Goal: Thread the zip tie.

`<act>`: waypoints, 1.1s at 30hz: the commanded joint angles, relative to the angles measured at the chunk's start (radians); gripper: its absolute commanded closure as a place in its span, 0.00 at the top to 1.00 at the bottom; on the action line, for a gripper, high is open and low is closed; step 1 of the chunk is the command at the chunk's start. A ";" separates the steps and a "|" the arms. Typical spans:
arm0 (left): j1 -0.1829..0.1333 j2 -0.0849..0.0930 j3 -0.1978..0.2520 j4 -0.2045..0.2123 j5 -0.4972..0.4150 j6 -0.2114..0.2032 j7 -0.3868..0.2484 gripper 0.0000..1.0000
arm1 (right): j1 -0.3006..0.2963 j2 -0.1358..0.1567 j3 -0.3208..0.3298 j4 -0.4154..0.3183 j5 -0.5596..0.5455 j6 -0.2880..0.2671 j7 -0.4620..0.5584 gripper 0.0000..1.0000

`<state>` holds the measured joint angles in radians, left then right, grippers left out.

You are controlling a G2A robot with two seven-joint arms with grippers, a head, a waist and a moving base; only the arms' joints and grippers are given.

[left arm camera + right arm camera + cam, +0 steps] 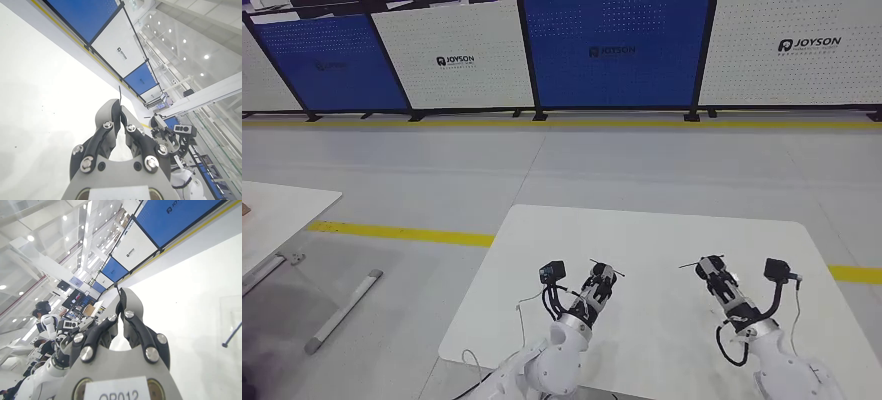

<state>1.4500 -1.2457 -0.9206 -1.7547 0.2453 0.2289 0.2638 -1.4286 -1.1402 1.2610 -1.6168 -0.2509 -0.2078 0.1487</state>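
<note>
Both arms are held well above the white table [662, 230], a short gap apart. My left gripper [604, 272] [120, 106] is shut on a black zip tie [119, 92]; its thin tail sticks out past the fingertips. My right gripper [708, 266] [122, 292] is shut on a black zip tie [116, 287] whose small square head pokes out beyond the tips. In the top view each tie shows as a short black strip across its gripper, and no link between them is visible. The right gripper [155, 117] also appears far off in the left wrist view.
Another dark strip with a small head [232, 334] lies on the table beside the right arm, seemingly under something clear. A second white table [282, 210] stands at the far left. Blue and white fence panels [612, 50] line the back, beyond a yellow floor line [402, 234].
</note>
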 commanded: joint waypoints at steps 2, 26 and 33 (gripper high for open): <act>0.000 0.000 0.000 0.000 0.000 0.000 0.000 0.00 | 0.000 0.000 0.000 0.000 -0.001 0.000 -0.001 0.00; 0.000 0.000 0.000 0.000 0.000 0.000 0.000 0.00 | 0.015 -0.052 -0.197 0.079 -0.106 -0.124 -0.246 0.00; -0.002 -0.001 0.016 0.012 0.066 -0.024 -0.013 0.00 | 0.015 -0.052 -0.197 0.079 -0.106 -0.124 -0.246 0.00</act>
<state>1.4477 -1.2463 -0.9078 -1.7445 0.2969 0.2081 0.2525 -1.4138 -1.1925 1.0644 -1.5381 -0.3567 -0.3316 -0.0969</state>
